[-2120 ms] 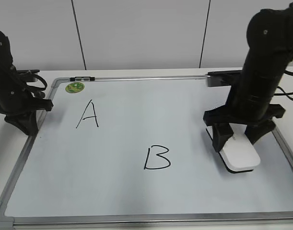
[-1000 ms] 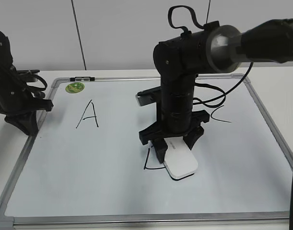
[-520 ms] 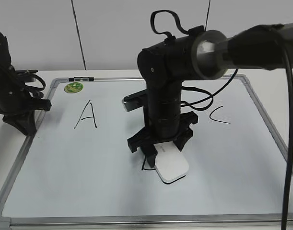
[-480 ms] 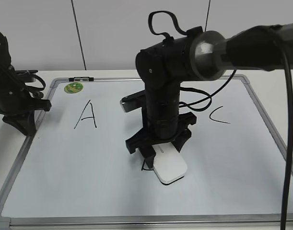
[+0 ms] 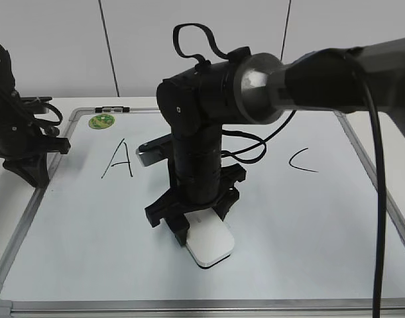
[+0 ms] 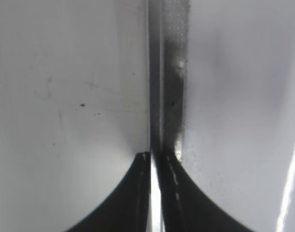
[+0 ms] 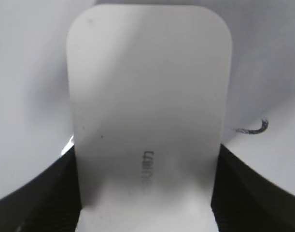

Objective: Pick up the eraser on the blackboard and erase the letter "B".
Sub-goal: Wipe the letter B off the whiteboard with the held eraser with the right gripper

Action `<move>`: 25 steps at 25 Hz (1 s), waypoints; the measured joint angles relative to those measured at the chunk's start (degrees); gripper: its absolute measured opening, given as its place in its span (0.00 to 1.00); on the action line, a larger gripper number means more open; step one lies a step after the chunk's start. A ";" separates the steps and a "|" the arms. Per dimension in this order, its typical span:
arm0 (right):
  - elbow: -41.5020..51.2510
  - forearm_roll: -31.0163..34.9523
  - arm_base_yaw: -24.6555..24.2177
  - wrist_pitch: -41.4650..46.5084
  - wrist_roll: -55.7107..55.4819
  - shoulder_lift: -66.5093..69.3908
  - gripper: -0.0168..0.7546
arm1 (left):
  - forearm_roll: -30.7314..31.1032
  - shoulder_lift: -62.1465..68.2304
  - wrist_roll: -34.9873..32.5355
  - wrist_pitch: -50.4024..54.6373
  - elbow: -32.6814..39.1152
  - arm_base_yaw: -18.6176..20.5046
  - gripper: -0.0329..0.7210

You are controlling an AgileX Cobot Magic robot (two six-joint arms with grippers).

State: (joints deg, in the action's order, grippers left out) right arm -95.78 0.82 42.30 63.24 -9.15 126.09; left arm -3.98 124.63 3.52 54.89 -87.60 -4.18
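The blackboard (image 5: 89, 225) lies flat, white with a silver frame. My right gripper (image 5: 199, 232) reaches across to the board's middle front and is shut on the white eraser (image 5: 210, 246), which lies flat against the board. In the right wrist view the eraser (image 7: 147, 96) sits between the two black fingers (image 7: 146, 193). The letter "B" does not show in the exterior view. Only a short curved black stroke (image 7: 252, 128) shows to the right of the eraser. My left gripper (image 5: 31, 171) is shut on the board's left frame (image 6: 174, 72).
A black "A" (image 5: 119, 159) is at the left and a "C" (image 5: 301, 161) at the right of the board. A small green round magnet (image 5: 103, 121) sits at the far left corner. The right arm's cables loop above the board.
My right gripper has slid the eraser left and toward the front edge, across where the "B" stood. The stroke seen left of the eraser no longer shows. The left arm has not moved.
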 joint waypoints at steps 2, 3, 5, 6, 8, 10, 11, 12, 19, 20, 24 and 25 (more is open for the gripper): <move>-0.27 -1.38 -0.10 0.56 -2.05 0.24 0.70 | 0.00 0.00 -0.08 0.00 0.00 0.00 0.10; -0.36 -1.79 -0.21 0.71 -2.70 0.24 0.70 | 0.00 0.00 -0.08 0.00 0.00 0.00 0.10; -0.64 -2.15 -0.74 1.46 -5.22 0.45 0.70 | 0.00 0.00 -0.08 0.00 0.00 0.00 0.10; -0.64 -1.88 -1.24 1.60 -5.69 0.45 0.70 | 0.00 0.00 -0.08 0.00 0.00 0.00 0.10; -0.78 -1.72 -2.23 2.00 -6.40 0.52 0.70 | 0.00 0.00 -0.08 0.00 0.00 0.00 0.10; -0.78 -1.72 -4.25 2.29 -6.40 0.52 0.70 | 0.00 0.00 -0.08 0.08 0.00 0.00 0.10; -0.78 -1.86 -5.11 2.32 -6.50 0.52 0.70 | 0.00 0.00 -0.08 0.08 0.00 0.00 0.10; -0.78 -2.25 -5.92 2.69 -6.85 0.52 0.70 | 0.00 0.00 -0.08 0.08 0.00 0.00 0.10; -0.91 -8.56 -11.29 4.94 -9.31 0.52 0.70 | -0.01 0.00 -0.08 0.08 0.00 0.00 0.10; -0.91 -8.92 -11.98 5.17 -9.40 0.52 0.70 | -0.01 0.00 -0.08 0.08 0.00 0.00 0.10; -0.91 -9.96 -12.71 5.18 -9.54 0.14 0.70 | -0.01 0.00 -0.08 0.08 0.00 0.00 0.10; -0.70 -10.36 -12.71 5.18 -9.54 -0.27 0.70 | -0.01 0.00 -0.08 0.08 0.00 0.00 0.10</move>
State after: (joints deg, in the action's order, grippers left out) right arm -96.48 -9.54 29.59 68.42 -18.68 125.82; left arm -3.99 124.63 3.44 54.97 -87.60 -4.18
